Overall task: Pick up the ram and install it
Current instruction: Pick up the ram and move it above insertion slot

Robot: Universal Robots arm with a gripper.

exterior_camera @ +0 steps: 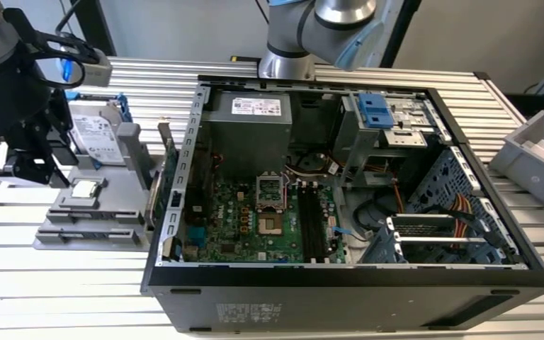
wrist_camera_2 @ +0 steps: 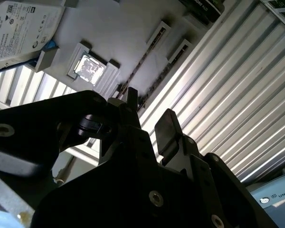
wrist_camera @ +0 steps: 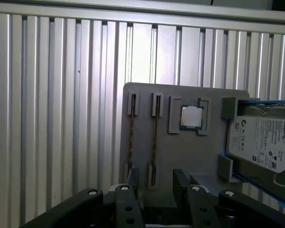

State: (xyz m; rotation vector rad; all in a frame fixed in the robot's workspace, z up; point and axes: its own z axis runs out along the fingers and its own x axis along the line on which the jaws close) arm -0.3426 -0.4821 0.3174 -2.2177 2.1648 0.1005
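We see the jaws apart, empty, over the ram (wrist_camera: 154, 137) in the grey holder (wrist_camera: 143, 118); the hard drive (wrist_camera: 271, 165) beside it bears a printed label (wrist_camera: 256, 135).

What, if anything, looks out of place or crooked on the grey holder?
Nothing stands out. The ram stands straight on edge in its slot of the grey holder, the processor chip lies flat in its recess, and the hard drive sits in its blue frame. The open gripper holds nothing.
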